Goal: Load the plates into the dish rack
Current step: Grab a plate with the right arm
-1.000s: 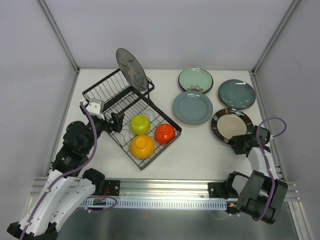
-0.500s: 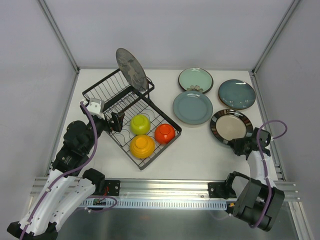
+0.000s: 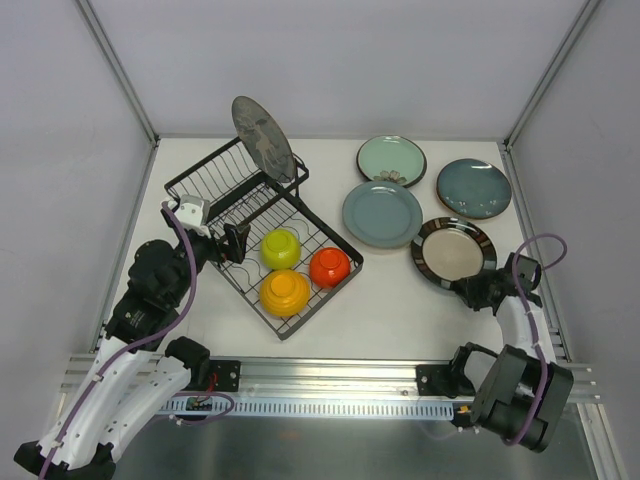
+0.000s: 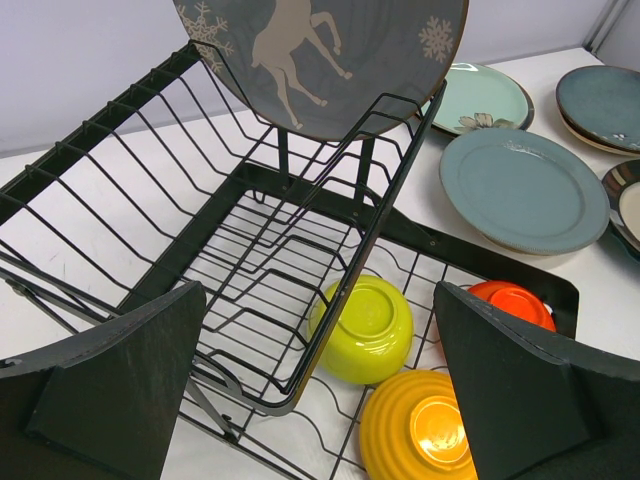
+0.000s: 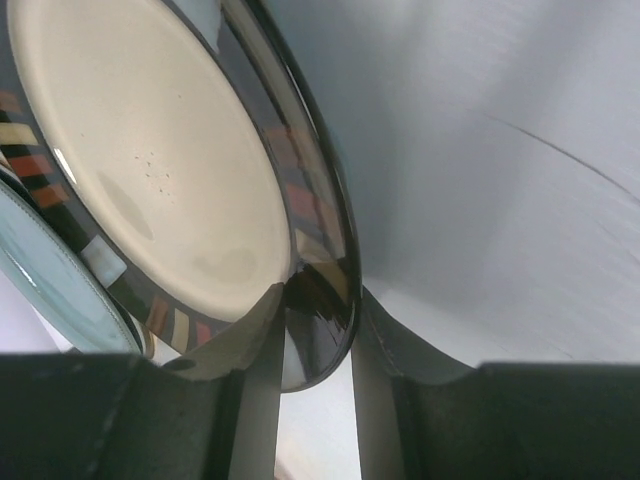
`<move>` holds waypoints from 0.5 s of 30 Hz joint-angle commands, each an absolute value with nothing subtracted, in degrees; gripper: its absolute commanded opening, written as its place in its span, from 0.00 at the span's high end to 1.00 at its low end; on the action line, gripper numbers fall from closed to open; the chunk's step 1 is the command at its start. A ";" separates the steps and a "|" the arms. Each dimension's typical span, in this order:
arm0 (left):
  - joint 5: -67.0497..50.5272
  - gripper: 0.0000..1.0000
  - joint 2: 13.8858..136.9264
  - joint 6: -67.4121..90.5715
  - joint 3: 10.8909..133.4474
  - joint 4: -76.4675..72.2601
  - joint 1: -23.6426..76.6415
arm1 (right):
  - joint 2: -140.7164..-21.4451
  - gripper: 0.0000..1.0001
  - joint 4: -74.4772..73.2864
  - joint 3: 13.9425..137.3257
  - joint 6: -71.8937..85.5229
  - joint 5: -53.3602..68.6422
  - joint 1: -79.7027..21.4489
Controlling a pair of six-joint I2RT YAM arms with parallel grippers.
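I have the right gripper pinching the cream plate by its rim; next, lift it left to the dish rack. The left gripper is spread wide.

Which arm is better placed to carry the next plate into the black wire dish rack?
Right. The right gripper is shut on the rim of the round cream-centred, dark-rimmed ceramic plate. The left gripper hangs open at the black wire dish rack, holding nothing.
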State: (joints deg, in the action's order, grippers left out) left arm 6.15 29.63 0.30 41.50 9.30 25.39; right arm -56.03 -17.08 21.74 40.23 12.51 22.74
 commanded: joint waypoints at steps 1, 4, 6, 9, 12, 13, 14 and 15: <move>4.83 0.01 30.94 0.53 40.25 13.09 24.79 | -61.50 0.99 -16.53 24.60 31.82 18.45 21.53; 4.83 0.01 31.20 0.53 40.25 13.10 24.79 | -66.00 0.99 -15.38 27.41 29.27 20.74 20.75; 4.75 0.01 31.29 0.53 40.17 13.10 24.79 | -67.49 0.99 -15.64 28.56 28.39 20.83 20.48; 4.83 0.01 31.55 0.53 40.17 13.10 24.70 | -67.85 0.91 -17.13 29.53 28.30 18.99 20.48; 5.10 0.01 31.46 0.53 40.08 13.10 24.79 | -66.62 0.80 -19.32 29.71 28.39 16.44 20.39; 5.10 0.01 31.46 0.53 40.17 13.01 24.70 | -66.19 0.77 -19.94 29.79 28.39 15.57 20.48; 5.10 0.01 31.55 0.53 40.08 13.09 24.70 | -65.40 0.74 -20.47 29.88 28.39 13.90 20.48; 5.01 0.01 31.55 0.53 40.08 13.10 24.78 | -64.87 0.70 -21.17 29.97 28.48 13.19 20.57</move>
